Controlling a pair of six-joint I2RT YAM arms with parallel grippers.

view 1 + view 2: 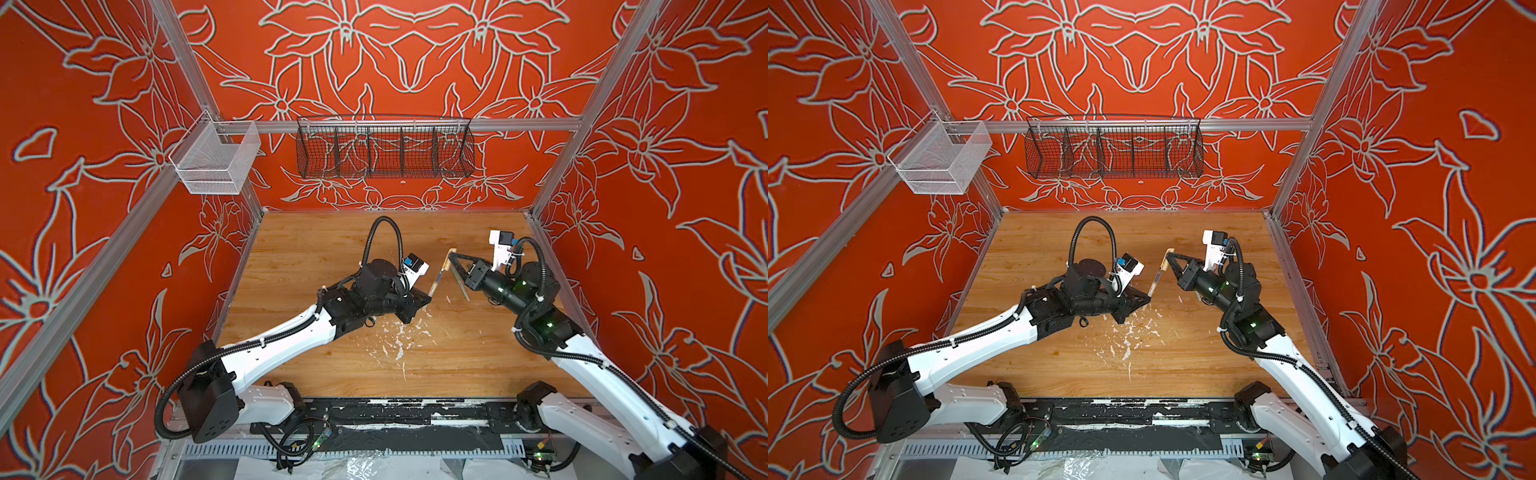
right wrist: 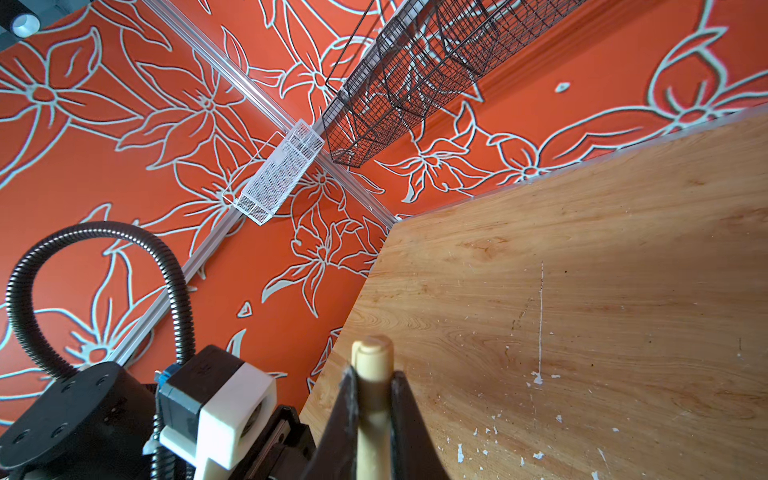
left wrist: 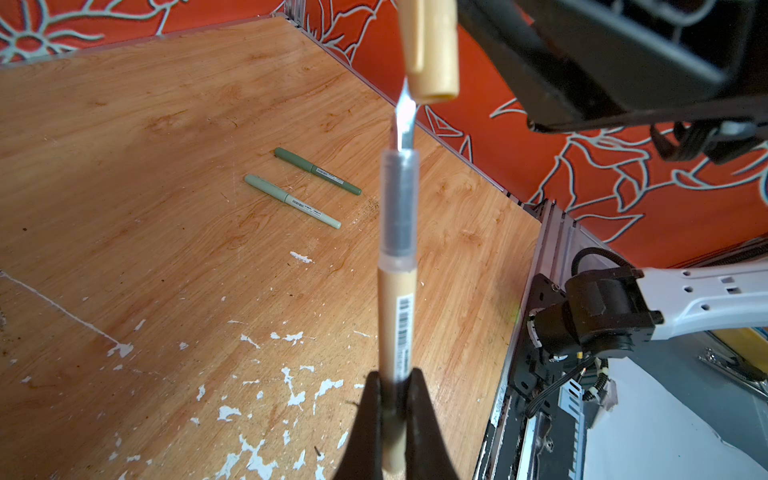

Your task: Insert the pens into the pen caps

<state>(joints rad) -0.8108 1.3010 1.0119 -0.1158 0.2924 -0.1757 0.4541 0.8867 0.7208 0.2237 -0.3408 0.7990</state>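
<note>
My left gripper (image 3: 395, 378) is shut on the lower barrel of the beige pen (image 3: 397, 324). The pen stands up from the jaws with its clear grip section and metallic tip uppermost. My right gripper (image 2: 374, 374) is shut on the beige pen cap (image 2: 372, 357). In the left wrist view the cap (image 3: 434, 50) hangs mouth-down, and the pen's tip reaches its rim, slightly to one side. In both top views the pen (image 1: 436, 280) (image 1: 1156, 281) slants up to the cap (image 1: 448, 259) (image 1: 1168, 259) between the two grippers. A dark green pen (image 3: 318, 171) and a pale green pen (image 3: 292, 201) lie capped on the table.
White paint flecks (image 1: 399, 332) mark the wooden table (image 1: 311, 257) below the grippers. A black wire basket (image 1: 384, 147) hangs on the back rail and a white mesh basket (image 1: 214, 160) on the left rail. Red flowered walls close in three sides.
</note>
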